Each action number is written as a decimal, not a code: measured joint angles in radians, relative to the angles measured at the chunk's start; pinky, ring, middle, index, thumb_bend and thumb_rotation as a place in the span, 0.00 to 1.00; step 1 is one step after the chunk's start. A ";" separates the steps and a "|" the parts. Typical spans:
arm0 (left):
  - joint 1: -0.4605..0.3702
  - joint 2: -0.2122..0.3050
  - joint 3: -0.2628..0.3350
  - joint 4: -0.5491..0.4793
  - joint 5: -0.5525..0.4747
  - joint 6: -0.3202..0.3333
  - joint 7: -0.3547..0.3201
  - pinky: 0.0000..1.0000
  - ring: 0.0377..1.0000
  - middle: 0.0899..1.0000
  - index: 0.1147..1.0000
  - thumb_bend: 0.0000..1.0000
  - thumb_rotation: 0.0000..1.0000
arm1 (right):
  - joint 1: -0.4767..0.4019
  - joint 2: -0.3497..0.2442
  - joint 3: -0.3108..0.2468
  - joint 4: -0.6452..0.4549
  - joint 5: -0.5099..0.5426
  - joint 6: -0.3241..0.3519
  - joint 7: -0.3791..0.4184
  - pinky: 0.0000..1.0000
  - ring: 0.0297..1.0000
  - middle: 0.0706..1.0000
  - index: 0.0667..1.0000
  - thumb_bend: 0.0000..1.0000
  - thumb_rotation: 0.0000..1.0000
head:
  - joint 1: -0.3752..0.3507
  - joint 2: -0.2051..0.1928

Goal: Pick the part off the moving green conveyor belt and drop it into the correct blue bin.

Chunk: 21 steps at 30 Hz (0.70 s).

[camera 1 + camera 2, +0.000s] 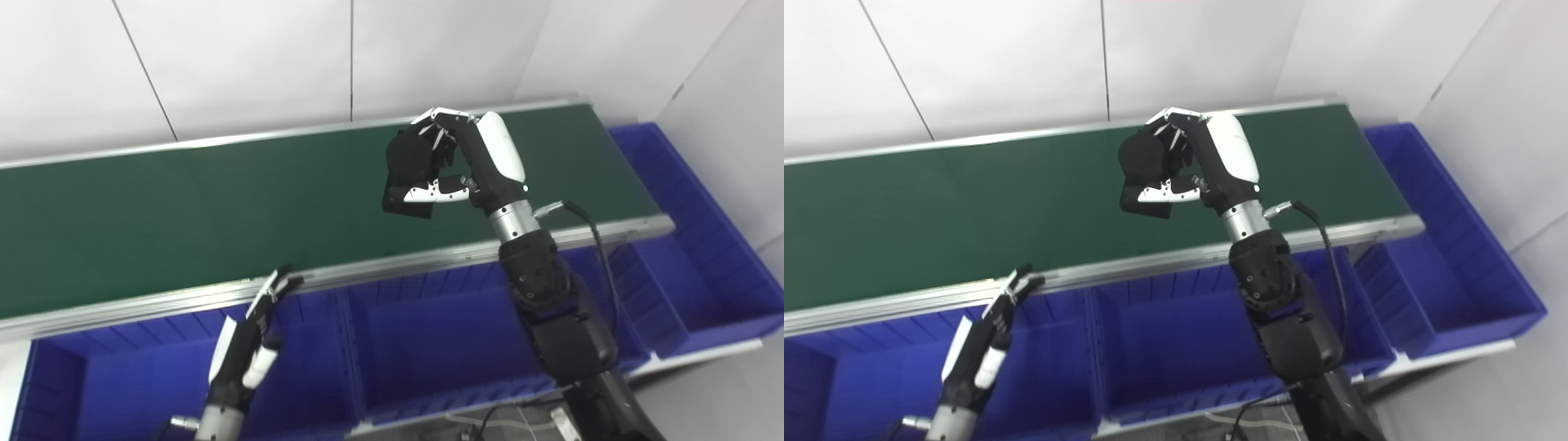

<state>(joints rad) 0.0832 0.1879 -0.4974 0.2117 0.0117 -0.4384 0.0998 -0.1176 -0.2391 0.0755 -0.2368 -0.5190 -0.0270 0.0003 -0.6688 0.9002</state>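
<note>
the part (409,177) is a black piece with a matte surface: its upper portion looks rounded and bulky, and its lower portion is a flat, box-like block with straight edges. it is dark all over, so finer details are hard to see. it sits in the right hand (456,162), above the middle-right stretch of the green conveyor belt (184,208); whether it still touches the belt i cannot tell. the fingers (442,116) of this hand curl over the top of the part, and the thumb (432,193) presses across its lower block, so the hand is closed around it.

the left hand (248,343) is low at the near side, over the left blue bin (122,380). its fingers are stretched out and a little apart, with the tips at the metal rail (380,266) of the belt, and it holds nothing.

a middle blue bin (429,331) lies below the right arm, and another blue bin (698,257) stands at the right end of the belt.
</note>
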 measured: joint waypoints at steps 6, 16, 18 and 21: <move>0.002 -0.024 0.045 -0.025 0.043 0.000 -0.019 0.83 0.85 0.83 0.92 0.74 1.00 | 0.101 -0.032 -0.027 -0.149 -0.002 0.090 0.081 0.26 0.30 0.38 0.49 0.52 0.00 | 0.000 0.023; 0.006 -0.033 0.083 -0.024 0.045 0.000 -0.066 0.86 0.86 0.83 0.92 0.74 1.00 | 0.272 -0.004 -0.022 -0.179 -0.039 0.106 0.096 0.28 0.32 0.39 0.48 0.52 0.00 | 0.018 0.025; 0.008 -0.036 0.088 -0.024 0.046 0.000 -0.069 0.85 0.85 0.82 0.92 0.74 1.00 | 0.285 -0.003 -0.015 -0.160 -0.054 0.097 0.082 0.24 0.28 0.37 0.48 0.52 0.00 | 0.021 0.023; 0.014 -0.036 0.091 -0.025 0.057 0.000 -0.069 0.84 0.84 0.82 0.92 0.73 1.00 | 0.296 -0.004 0.004 -0.108 -0.091 0.074 0.044 0.23 0.27 0.36 0.48 0.52 0.00 | 0.031 0.019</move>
<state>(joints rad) 0.0968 0.1515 -0.4069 0.1870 0.0691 -0.4384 0.0307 0.1785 -0.2431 0.0797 -0.3452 -0.6102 0.0471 0.0443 -0.6381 0.9189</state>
